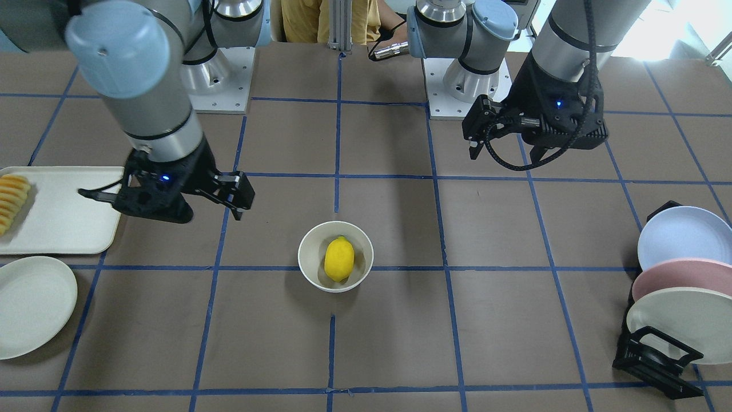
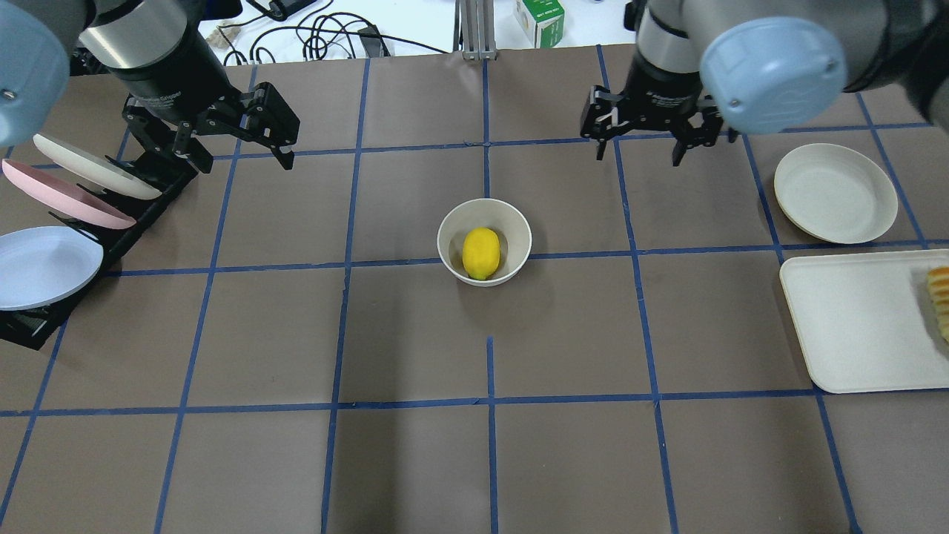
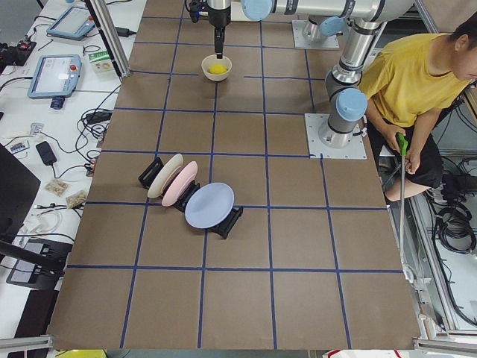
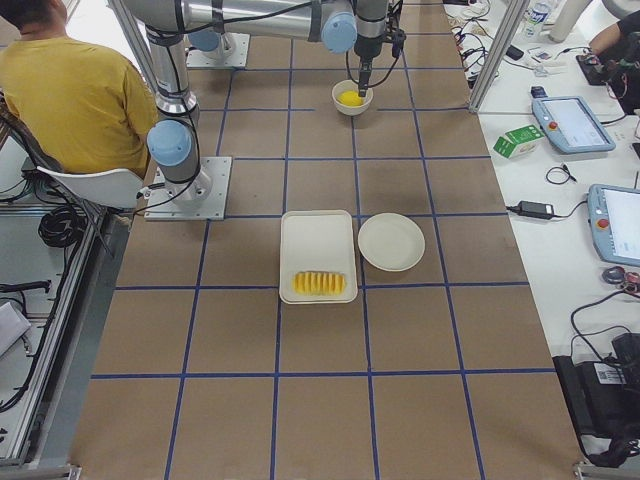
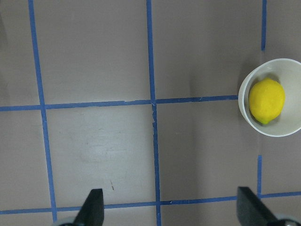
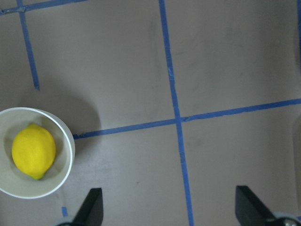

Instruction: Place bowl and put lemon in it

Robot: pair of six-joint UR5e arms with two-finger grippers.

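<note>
Brown table [image 2: 415,460] gridded with blue tape. Above it in the overhead view, left gripper [image 1: 506,155] at 10 o'clock from the bowl [image 2: 448,239], jaws wide and holding nothing; right gripper [image 2: 639,152] at 2 o'clock, jaws likewise wide and empty, well apart from the bowl. In the two side views and, partly, the front view: a seated person [image 3: 417,82] in a yellow shirt beside the robot's base. Plate rack [image 2: 30,330] out at 9 o'clock, white tray [image 2: 852,326] toward 3 o'clock, cream plate [image 2: 834,193] just at the tray's 12 o'clock side. Cut off at the overhead frame's edge but whole in the exterior right view: a row of yellow slices [image 4: 319,283] on the tray. In the wrist views alone: black fingertips [image 5: 95,209] set far apart, bowl at the frame's edge. Bowl upright at table centre, over a tape line; off-white, glossy, deep, plain-rimmed. Inside it, on the bottom: the lemon [image 2: 481,253], bright yellow, oval, one pointed end faintly greenish.
</note>
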